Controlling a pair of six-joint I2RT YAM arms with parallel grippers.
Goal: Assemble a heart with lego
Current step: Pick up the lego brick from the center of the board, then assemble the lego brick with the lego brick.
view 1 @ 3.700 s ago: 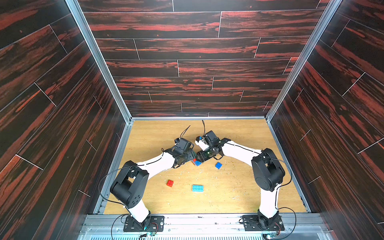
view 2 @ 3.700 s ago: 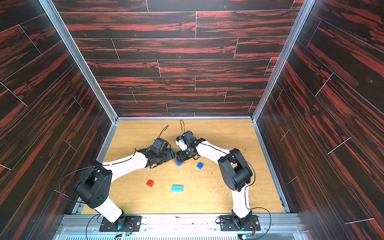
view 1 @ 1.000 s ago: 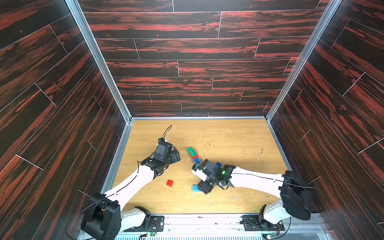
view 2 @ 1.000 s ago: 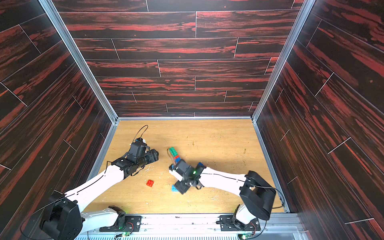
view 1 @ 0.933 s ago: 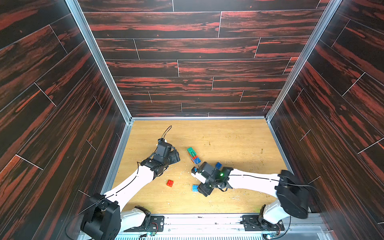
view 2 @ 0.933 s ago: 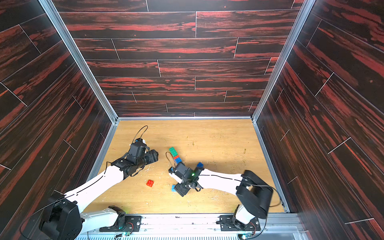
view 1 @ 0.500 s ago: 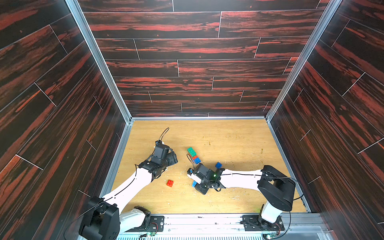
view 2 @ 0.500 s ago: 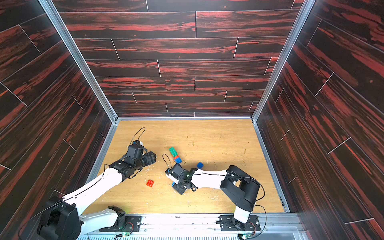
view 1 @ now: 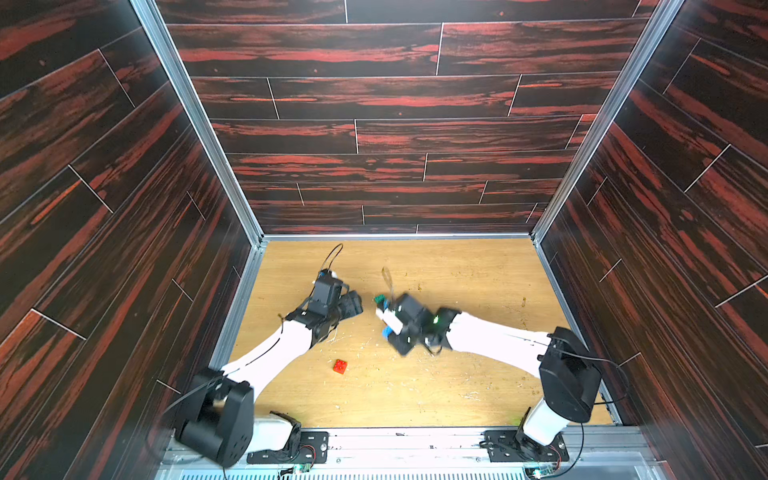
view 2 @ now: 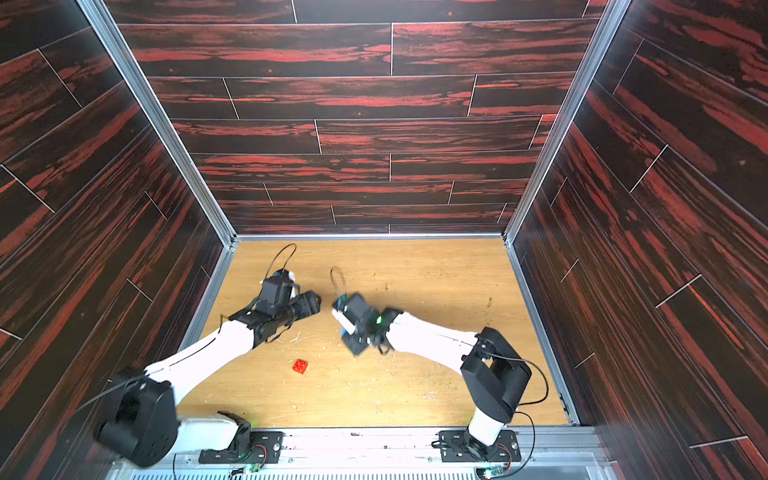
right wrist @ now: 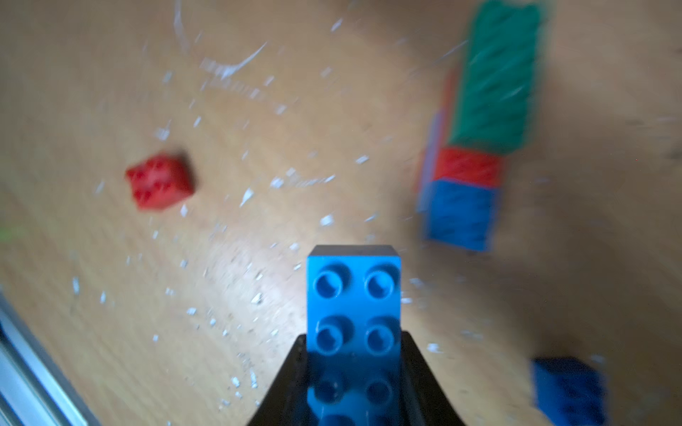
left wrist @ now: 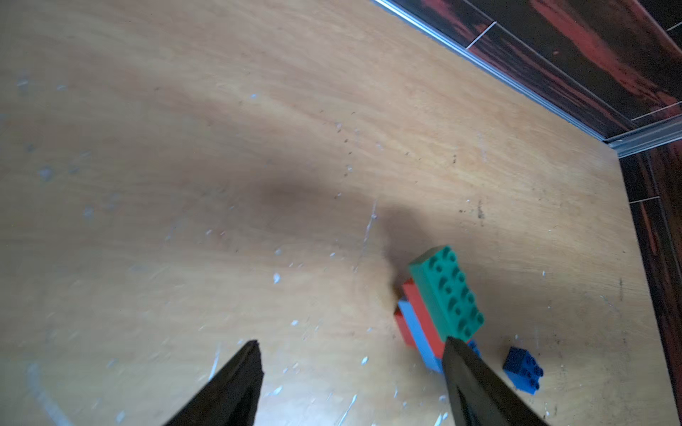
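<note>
My right gripper (right wrist: 353, 341) is shut on a long light-blue lego brick (right wrist: 354, 295), studs facing the wrist camera, held above the floor. In both top views this gripper (view 1: 395, 340) hovers just in front of the part-built heart, a stack with a green brick on top of red and light-blue ones (left wrist: 439, 298) (right wrist: 479, 147); only its green tip (view 1: 379, 298) shows from above. My left gripper (left wrist: 350, 345) (view 1: 353, 305) is open and empty, its one fingertip beside the stack. A small dark-blue brick (left wrist: 523, 369) lies next to the stack. A small red brick (view 1: 340, 366) (view 2: 300, 366) lies alone nearer the front.
The wooden floor (view 1: 457, 270) is scratched and flecked with white chips. Dark panelled walls with metal corner rails (view 1: 249, 232) close it in on three sides. The arm bases (view 1: 540, 428) stand along the front edge.
My right gripper closed on the light-blue brick near the front, lifted it and carried it back toward the stack. The left gripper rose and moved away from the stack, jaws a little wider.
</note>
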